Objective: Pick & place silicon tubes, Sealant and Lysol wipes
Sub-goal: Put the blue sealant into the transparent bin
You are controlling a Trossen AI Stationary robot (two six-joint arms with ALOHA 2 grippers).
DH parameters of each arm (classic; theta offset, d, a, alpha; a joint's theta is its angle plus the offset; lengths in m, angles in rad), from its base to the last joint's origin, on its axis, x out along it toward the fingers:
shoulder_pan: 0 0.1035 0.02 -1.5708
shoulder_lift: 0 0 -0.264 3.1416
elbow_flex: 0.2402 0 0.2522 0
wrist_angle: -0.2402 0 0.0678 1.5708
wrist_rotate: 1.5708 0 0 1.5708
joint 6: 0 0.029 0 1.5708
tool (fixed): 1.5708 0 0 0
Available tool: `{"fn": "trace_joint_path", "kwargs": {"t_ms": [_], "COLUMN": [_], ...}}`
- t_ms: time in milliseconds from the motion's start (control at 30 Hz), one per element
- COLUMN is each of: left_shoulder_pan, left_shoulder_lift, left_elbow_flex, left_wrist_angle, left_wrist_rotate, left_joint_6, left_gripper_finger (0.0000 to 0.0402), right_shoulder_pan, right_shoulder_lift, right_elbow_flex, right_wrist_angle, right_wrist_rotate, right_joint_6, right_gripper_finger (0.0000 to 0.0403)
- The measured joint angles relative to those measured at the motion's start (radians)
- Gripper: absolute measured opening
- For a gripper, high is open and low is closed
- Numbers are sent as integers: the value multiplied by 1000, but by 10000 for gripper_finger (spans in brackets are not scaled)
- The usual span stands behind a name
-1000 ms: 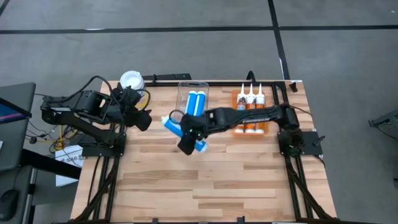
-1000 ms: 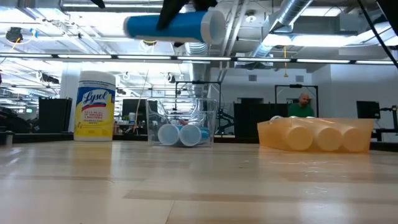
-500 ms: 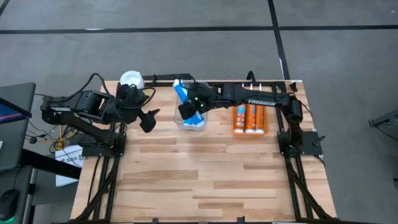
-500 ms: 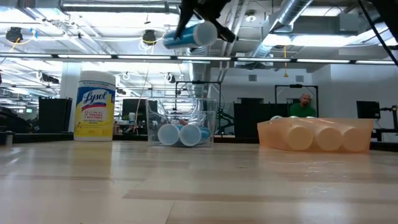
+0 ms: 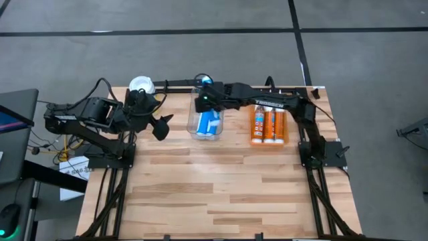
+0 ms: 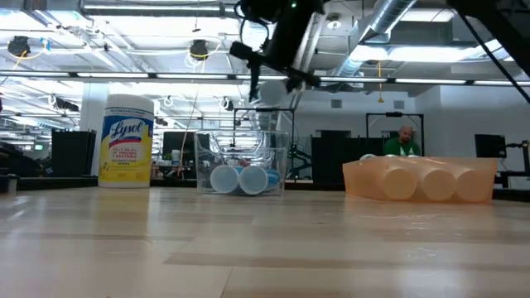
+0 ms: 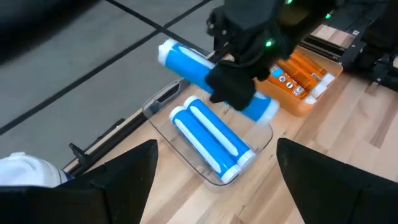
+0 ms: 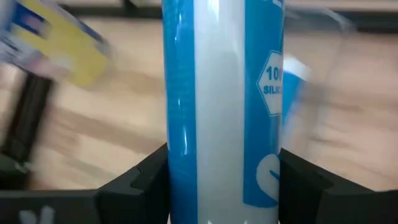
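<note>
High view, upper centre: right gripper (image 5: 202, 100) jaws clamp a blue silicone tube (image 7: 214, 78) above the clear bin (image 5: 206, 127) for dropping in; left gripper (image 5: 159, 124) jaws gape.

1. Blue silicone tube (image 7: 208, 71), white caps at both ends, lifted and tilted above clear bin (image 5: 200, 130), at 12 o'clock of table.
2. Two blue tubes (image 7: 211, 137) lying side by side inside bin.
3. Orange sealant tubes (image 5: 267, 127) lying in tray, at 1 o'clock.
4. Lysol wipes (image 6: 126, 141), yellow label, white lid, upright at 11 o'clock.
</note>
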Motion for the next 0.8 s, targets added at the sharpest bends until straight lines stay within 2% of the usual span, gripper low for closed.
{"fn": "trace_joint_path", "kwargs": {"t_ms": [67, 333, 633, 700, 800], "left_shoulder_pan": [0, -1, -1, -1, -1], "left_shoulder_lift": [4, 20, 36, 37, 39], "left_elbow_flex": [1, 1, 1, 0, 0], "left_wrist_angle": [1, 3, 3, 3, 3], "left_wrist_rotate": [3, 50, 66, 69, 77], "left_joint_6": [-6, -40, -46, -45, -45], "left_gripper_finger": [321, 321, 321, 321, 321], "right_shoulder_pan": [0, -7, -23, -26, -27], "right_shoulder_lift": [28, 115, 189, 203, 207], "right_elbow_flex": [2, 0, 2, 0, 0], "right_wrist_angle": [65, 106, 69, 4, 27], "right_wrist_rotate": [8, 12, -18, -13, -8], "right_joint_6": [9, 33, 61, 64, 51], "right_gripper_finger": [199, 199, 206, 208, 208]}}
